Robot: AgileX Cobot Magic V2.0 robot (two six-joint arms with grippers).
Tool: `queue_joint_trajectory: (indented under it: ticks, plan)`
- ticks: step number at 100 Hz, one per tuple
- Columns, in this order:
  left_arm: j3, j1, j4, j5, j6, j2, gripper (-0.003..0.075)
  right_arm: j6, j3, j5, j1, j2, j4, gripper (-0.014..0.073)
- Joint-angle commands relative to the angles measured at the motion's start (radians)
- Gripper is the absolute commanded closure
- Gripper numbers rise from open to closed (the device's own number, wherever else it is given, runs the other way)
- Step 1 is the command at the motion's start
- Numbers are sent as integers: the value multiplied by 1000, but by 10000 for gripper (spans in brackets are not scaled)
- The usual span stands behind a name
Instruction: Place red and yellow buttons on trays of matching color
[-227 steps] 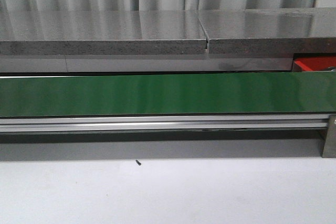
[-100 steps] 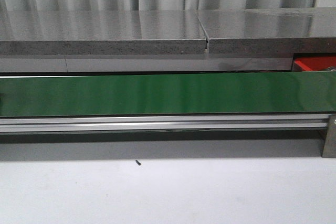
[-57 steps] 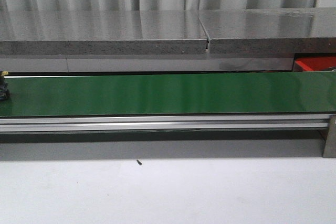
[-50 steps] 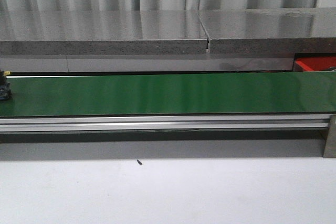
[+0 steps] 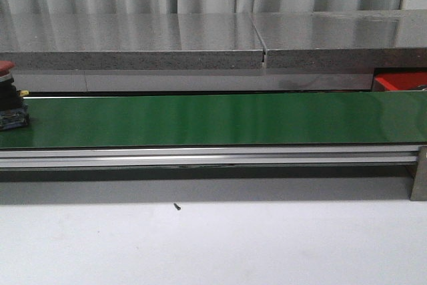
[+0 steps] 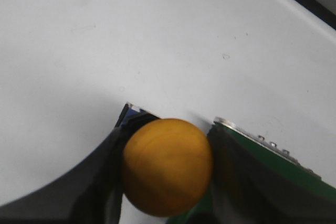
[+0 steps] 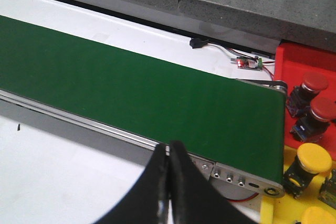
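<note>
A red button (image 5: 8, 95) on a dark base rides at the far left end of the green belt (image 5: 220, 119) in the front view, partly cut off by the frame edge. At the belt's right end a corner of the red tray (image 5: 400, 81) shows behind it, below the grey stone ledge (image 5: 133, 41). The left gripper (image 6: 165, 169) has its two dark fingers (image 6: 100, 182) closed against the sides of a yellow button (image 6: 167, 166), holding it above the white surface (image 6: 131, 40); a short piece of the belt's end lies just beside it. The right gripper (image 7: 169, 182) hangs over the near edge of the belt with its fingers pressed together and nothing between them. From that wrist, the red tray (image 7: 299, 59) holds two red-capped buttons (image 7: 314, 83), and next to it a yellow tray (image 7: 273, 203) holds yellow-capped buttons (image 7: 314, 158). A small circuit board (image 7: 249, 62) with wires lies on the surface behind the belt's end.
</note>
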Motion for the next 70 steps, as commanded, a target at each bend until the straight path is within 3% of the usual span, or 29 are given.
queue_joint_trajectory:
  ticks: [1, 30, 59, 70]
  plan:
    - [32, -20, -32, -48, 9, -120, 554, -11, -25, -70, 3, -1, 13, 708]
    - [227, -80, -68, -74, 9, -236, 554, -11, -25, -71, 3, -1, 13, 708]
    - [314, -149, -68, -131, 9, -238, 553, -11, -25, -71, 3, -1, 13, 708]
    - [316, -151, -70, -129, 9, -233, 503, -11, -25, -71, 3, -1, 13, 708]
